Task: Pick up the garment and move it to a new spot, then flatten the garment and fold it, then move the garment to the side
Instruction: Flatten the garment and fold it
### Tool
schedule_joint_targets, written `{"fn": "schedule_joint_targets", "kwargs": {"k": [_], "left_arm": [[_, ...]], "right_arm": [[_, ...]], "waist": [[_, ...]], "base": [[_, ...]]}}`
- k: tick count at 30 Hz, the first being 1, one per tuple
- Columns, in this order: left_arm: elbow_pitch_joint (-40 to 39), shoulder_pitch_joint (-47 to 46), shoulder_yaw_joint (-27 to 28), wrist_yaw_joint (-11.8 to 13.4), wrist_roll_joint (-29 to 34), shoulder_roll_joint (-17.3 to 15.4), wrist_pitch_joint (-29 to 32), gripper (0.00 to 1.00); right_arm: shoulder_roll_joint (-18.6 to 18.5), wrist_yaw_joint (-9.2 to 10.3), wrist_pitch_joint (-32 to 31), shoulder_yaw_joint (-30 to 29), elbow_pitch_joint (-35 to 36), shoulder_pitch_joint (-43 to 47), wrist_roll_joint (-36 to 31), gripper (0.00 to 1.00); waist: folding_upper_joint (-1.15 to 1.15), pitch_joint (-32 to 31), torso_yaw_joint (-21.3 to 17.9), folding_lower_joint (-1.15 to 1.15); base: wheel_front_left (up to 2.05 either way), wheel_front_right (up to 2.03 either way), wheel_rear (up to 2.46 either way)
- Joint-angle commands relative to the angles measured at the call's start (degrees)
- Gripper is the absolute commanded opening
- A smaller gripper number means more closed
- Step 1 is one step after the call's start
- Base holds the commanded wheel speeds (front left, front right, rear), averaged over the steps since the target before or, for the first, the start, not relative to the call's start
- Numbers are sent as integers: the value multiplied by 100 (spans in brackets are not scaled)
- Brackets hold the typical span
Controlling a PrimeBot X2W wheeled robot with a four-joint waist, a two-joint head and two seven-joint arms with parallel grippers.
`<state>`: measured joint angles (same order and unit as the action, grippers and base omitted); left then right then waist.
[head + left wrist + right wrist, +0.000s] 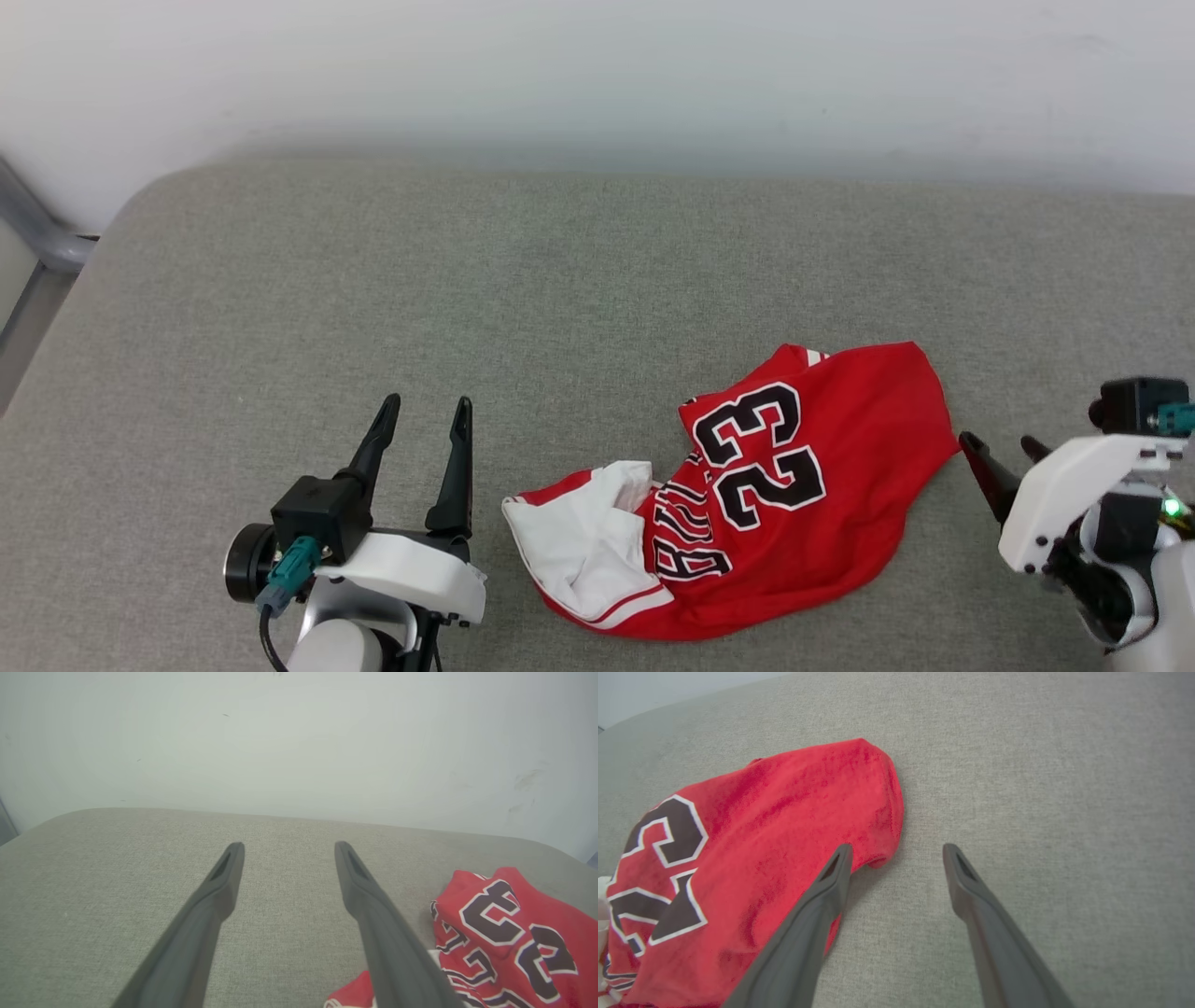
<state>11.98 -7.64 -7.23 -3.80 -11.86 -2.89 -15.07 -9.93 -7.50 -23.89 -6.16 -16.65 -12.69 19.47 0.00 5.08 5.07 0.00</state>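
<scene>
The left hand [428,403] is released: its two long dark fingers stand spread apart with nothing between them, above the grey woven-fabric padded surface [280,280]. The right hand [997,441] is likewise released, fingers spread and holding nothing. The red jersey shirt with white sleeves, red-white striped trim and black white-outlined lettering [794,495] lies crumpled on the surface between the two hands, nearer to the right hand than to the left. Its white sleeve section is the part closest to the left hand, just off that hand's right finger. Its plain red edge lies directly beside the right hand's fingertips. In the right wrist view, the finger nearest the shirt overlaps that red edge; whether it touches the cloth cannot be determined. The numerals "23" face upward, with partly folded lettering beside them. Beyond both hands the padded surface extends to a plain pale wall [597,75]. A grey metal rail [37,233] stands far off the left hand's outer side.
</scene>
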Motion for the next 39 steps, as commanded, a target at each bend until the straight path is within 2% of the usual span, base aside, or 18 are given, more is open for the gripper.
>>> {"fn": "schedule_joint_targets", "kwargs": {"k": [1, 10, 15, 19, 20, 21, 22, 29, 33, 35, 36, 39], "left_arm": [[-47, -77, 14, 23, 1, 3, -15, 100], [-213, -355, -38, 44, -63, 3, -15, 100], [-213, -465, -60, 68, -104, 4, -15, 100], [-183, -503, -46, 81, -124, 3, -15, 100], [-173, -507, -43, 77, -127, 3, -15, 100], [-162, -510, -44, 80, -130, 4, -15, 100], [-156, -511, -33, 80, -133, 4, -15, 100], [-65, -338, 51, 77, -45, 4, -15, 100], [2, -225, 122, 82, 15, 1, -15, 100], [36, -156, 133, 71, 43, 2, -15, 100], [81, -52, 150, 48, 60, 2, -15, 100], [92, 60, 171, 35, 68, 1, -15, 100]], "right_arm": [[-88, 2, -185, 69, -96, -259, 98, 100], [-746, 2, -1337, 976, -985, -1469, 231, 100], [-810, 2, -1724, 1490, -1593, -1727, 483, 100], [-732, 2, -2292, 1729, -2301, -1612, 651, 100], [-693, 2, -2415, 1750, -2429, -1571, 726, 75], [-659, 2, -2470, 1778, -2497, -1573, 787, 30], [-647, 2, -2501, 1804, -2535, -1603, 831, 0], [-741, 5, -1743, 1650, -2119, -2075, 966, 0], [-831, 3, -1288, 1557, -1652, -1970, 846, 0], [-867, 4, -1162, 1478, -1386, -1723, 773, 0], [-907, 4, -1095, 1260, -815, -1218, 614, 0], [-802, 3, -1181, 916, -160, -447, 462, 0]], "waist": [[0, 117, 2, 0], [0, 752, 132, 0], [0, 956, 190, 0], [0, 994, 185, 0], [0, 988, 178, 0], [0, 980, 170, 0], [0, 966, 152, 0], [0, 642, -91, 0], [0, 360, -231, 0], [0, 211, -283, 0], [0, 25, -318, 0], [0, -102, -335, 0]], "base": [[0, 0, 0], [0, 0, 0], [0, 0, 0], [0, 0, 0], [0, 0, 0], [0, 0, 0], [0, 0, 0], [0, 0, 0], [0, 0, 0], [0, 0, 0], [0, 0, 0], [0, 0, 0]]}}
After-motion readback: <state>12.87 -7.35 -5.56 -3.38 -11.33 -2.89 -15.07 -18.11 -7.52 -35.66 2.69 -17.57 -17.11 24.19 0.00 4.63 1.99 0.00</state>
